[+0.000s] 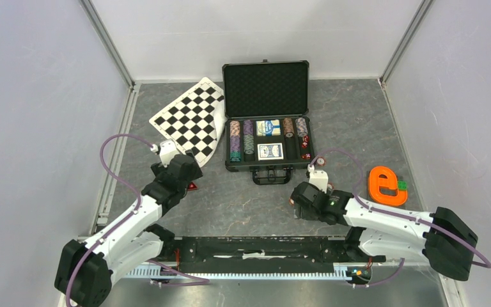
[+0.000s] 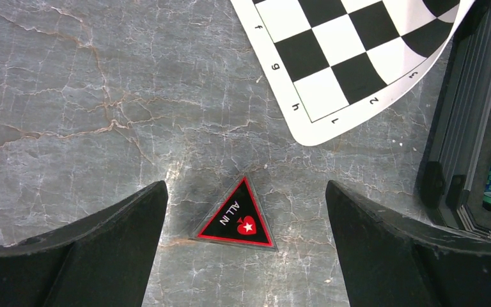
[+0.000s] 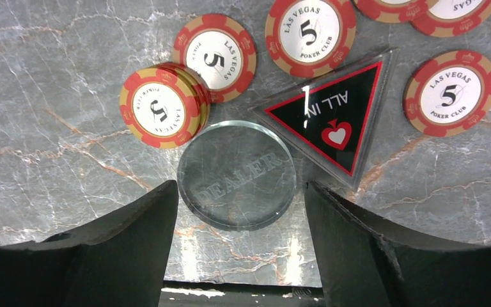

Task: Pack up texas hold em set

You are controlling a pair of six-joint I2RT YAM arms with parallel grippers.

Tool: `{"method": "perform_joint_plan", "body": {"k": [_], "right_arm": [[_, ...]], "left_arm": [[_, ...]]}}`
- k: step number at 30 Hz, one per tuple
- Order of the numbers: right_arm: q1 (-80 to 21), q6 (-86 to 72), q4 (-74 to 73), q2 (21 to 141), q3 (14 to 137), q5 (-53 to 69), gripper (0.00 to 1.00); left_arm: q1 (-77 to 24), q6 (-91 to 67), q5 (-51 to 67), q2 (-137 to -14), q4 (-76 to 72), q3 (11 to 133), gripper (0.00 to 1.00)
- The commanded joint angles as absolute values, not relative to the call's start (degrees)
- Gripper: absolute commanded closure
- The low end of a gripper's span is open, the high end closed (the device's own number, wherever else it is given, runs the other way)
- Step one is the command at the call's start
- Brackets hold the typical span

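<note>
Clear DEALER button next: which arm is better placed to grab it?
Right. The right gripper is open with the DEALER button between its fingers; the left gripper hangs open over an ALL IN triangle by the checkered board.

Fixed overhead camera looked down from behind the near edge over tabletop (image 1: pixel 243 204) and open case (image 1: pixel 266 89), left wrist camera faced down close above a triangular marker (image 2: pixel 238 217), sharing the checkered board (image 2: pixel 351 51) corner and case edge, right wrist camera closer still over a dealer button (image 3: pixel 236 174).
</note>
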State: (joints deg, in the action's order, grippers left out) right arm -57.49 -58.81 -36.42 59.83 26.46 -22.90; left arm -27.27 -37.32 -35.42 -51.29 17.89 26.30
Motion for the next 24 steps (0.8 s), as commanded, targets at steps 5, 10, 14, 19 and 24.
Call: {"method": "perform_joint_plan", "body": {"k": [5,10,14,19,24], "right_arm": [[-54.6,-56.2,-32.9,60.2,25.4,-21.5,0.26],[-54.5,-52.6,-37.3,61.6,29.7,-21.1,0.38],[-54.5,-50.6,-42.1,56.6,34.1,-19.6,0.40],[-54.5,-45.8,-44.5,54.8,40.4,-17.5,0.42],[-50.3,-35.6,-41.4,62.8,52.2,-18.5,0.43]], "left_arm": [[-26.9,-38.8,-35.5,-50.7,15.4,26.7,0.00],[-26.8,-38.7,-33.1,-50.4,14.5,26.6,0.00],[-26.8,-40.9,-29.8,-48.7,16.3,27.1,0.00],[-26.8,-42.5,-28.1,-47.1,17.3,26.6,0.00],[-26.8,-43.1,-27.1,-47.4,17.3,26.8,0.00]]}}
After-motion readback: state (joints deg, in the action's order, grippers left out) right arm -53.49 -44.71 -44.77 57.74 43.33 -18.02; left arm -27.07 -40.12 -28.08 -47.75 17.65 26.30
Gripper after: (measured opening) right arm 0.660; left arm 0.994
